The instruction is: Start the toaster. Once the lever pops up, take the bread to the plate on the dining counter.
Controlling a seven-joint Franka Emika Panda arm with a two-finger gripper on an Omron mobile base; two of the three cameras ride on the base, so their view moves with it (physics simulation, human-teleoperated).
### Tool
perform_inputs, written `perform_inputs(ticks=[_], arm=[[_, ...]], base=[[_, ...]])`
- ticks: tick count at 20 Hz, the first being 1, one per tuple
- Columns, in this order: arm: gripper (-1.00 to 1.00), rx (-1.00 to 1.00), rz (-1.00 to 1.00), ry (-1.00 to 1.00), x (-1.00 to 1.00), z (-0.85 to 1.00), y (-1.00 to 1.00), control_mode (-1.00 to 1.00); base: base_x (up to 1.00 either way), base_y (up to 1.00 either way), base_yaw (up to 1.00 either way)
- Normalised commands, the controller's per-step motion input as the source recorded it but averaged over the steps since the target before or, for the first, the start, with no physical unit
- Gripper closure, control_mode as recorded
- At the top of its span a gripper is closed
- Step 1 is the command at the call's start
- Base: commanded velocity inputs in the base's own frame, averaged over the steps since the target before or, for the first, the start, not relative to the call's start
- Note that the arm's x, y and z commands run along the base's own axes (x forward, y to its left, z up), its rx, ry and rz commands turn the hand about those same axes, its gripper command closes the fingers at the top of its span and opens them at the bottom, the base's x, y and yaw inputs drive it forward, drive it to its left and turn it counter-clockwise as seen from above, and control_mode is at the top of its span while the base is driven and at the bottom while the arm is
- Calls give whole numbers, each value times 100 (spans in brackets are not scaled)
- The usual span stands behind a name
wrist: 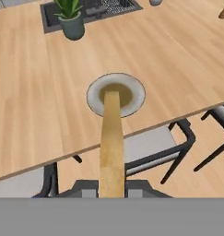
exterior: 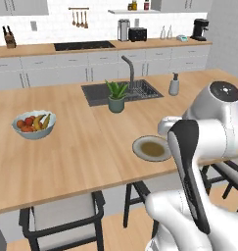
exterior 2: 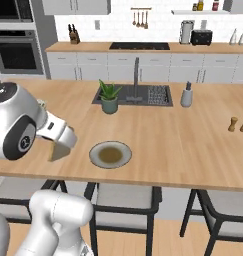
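The tool (wrist: 111, 196) grips the thin golden-tan bread slice (wrist: 111, 143) edge-on, aimed toward 12 o'clock over the round grey plate (wrist: 137, 92) on the light-wood tabletop (wrist: 39, 115), likely for release.

The arm is folded with its tool (wrist: 112, 186) pointing forward and down, clamped on the bread (wrist: 112, 143).

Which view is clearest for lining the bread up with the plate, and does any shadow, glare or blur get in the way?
Hand view: bread edge-on, plate sharp, evenly lit, no glare. Left base view: the arm hides part of the plate. Right base view: plate unobstructed, slightly soft.
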Motion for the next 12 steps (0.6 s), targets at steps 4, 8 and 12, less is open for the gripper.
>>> perform_inputs(ticks=[4, 8, 12], arm=[[100, 10, 19, 0, 79, -17, -26, -100], [100, 10, 29, 0, 78, -39, -35, -100], [100, 8, 28, 0, 76, -56, -33, -100]], base=[[0, 0, 0], [0, 0, 0], [0, 0, 0]])
